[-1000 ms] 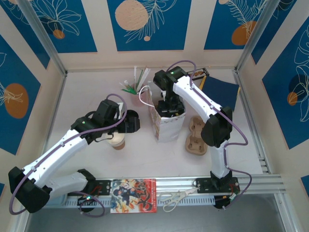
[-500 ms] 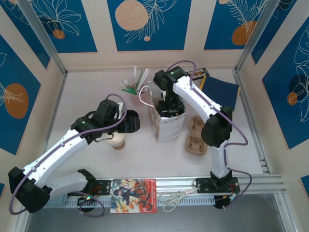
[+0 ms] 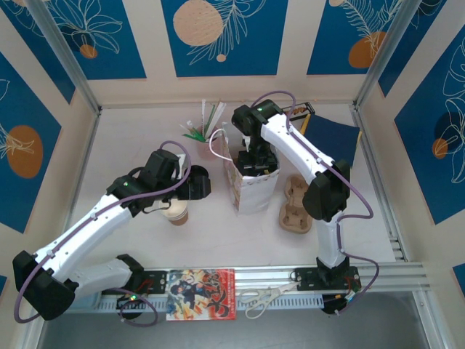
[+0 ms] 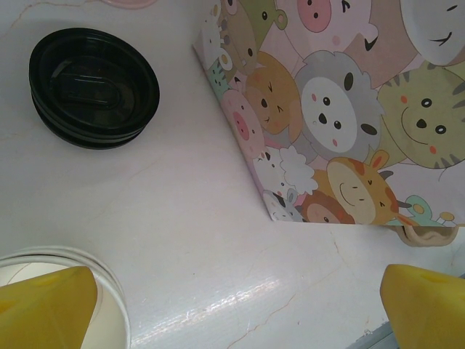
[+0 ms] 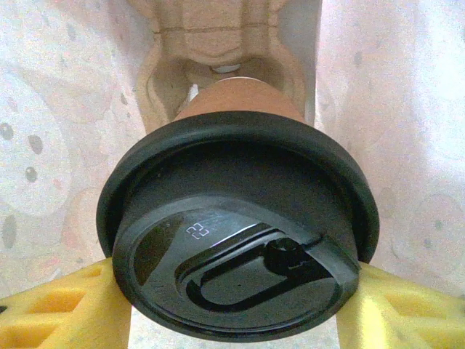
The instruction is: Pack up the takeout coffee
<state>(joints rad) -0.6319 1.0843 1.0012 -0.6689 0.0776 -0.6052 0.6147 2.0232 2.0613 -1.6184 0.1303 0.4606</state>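
Bag [image 3: 254,195] holds carrier [image 5: 211,36]; R gripper [image 5: 232,309] clamps lidded cup [image 5: 240,240] inside; L gripper [image 4: 236,309] spread wide.

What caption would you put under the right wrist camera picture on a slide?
The right gripper holds a lidded brown cup inside the bag, a pulp cup carrier beyond it.

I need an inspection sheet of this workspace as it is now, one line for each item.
Surface: white table, no spill seen.
Job's things: lidded coffee cup inside printed bag; open paper cup and loose black lid on table.
Clutter: straws cup, cardboard carrier, dark blue book, comic, scissors.
Grippers: left gripper open above table; right gripper closed on lidded coffee cup.
Cables: purple cables along both arms.
Surroundings: blue patterned walls, metal frame.
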